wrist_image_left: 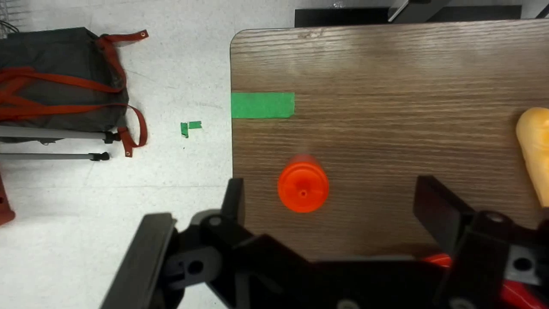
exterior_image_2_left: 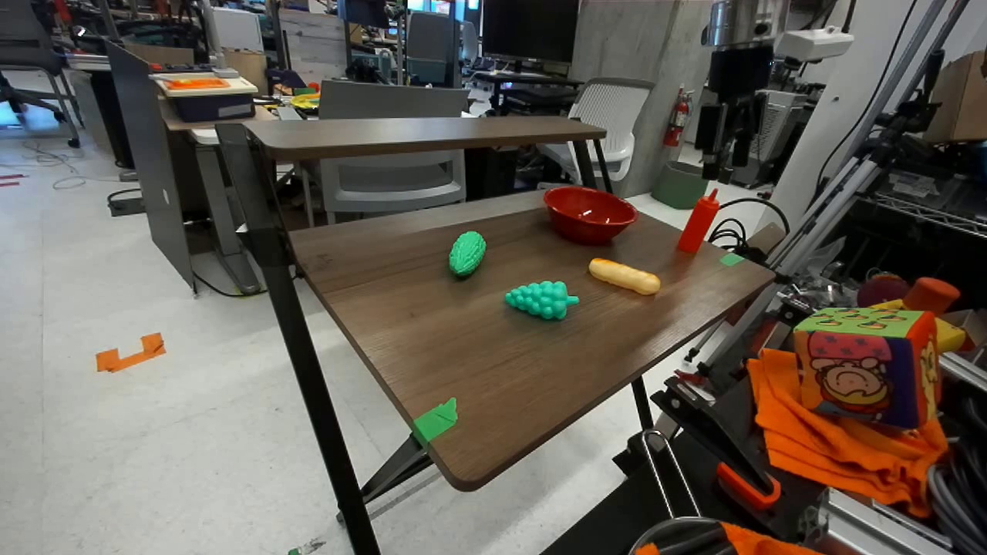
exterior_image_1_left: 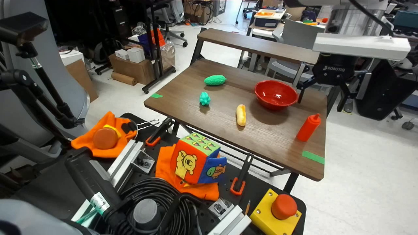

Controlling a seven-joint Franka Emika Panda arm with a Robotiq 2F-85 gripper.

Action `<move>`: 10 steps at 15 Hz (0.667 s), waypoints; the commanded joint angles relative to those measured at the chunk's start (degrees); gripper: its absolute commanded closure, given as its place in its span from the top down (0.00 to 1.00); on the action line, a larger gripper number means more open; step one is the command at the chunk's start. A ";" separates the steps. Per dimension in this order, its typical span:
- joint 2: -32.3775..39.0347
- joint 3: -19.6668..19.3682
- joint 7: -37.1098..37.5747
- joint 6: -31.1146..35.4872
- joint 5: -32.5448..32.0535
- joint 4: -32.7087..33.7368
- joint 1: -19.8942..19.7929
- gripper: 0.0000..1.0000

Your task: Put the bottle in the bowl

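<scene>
Spread and gripping nothing, the black jaws hang above the upright red-orange plastic bottle [wrist_image_left: 303, 182], seemingly so they can come down around it, though in the wrist view it sits off-centre in their gap. On the same brown wood-grain surface [exterior_image_1_left: 225, 98], below the jaws to one side, the round, glossy red bowl [exterior_image_1_left: 276, 94] sits mouth up, presumably to receive the bottle; farther off lies a yellow-orange oblong toy [exterior_image_1_left: 241, 115], likely just clutter.

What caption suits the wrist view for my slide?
Open tool frames the upright red bottle near green tape on the brown tabletop.
</scene>
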 commanded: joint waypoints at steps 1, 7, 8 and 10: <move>4.73 0.29 -1.37 -1.74 -0.29 4.60 -0.87 1.00; 10.66 0.68 -2.01 -6.15 -0.01 10.30 -1.44 1.00; 11.40 0.65 -2.03 -6.87 -0.15 11.20 -1.41 1.00; 12.87 0.64 -2.22 -8.69 -0.32 12.94 -1.37 1.00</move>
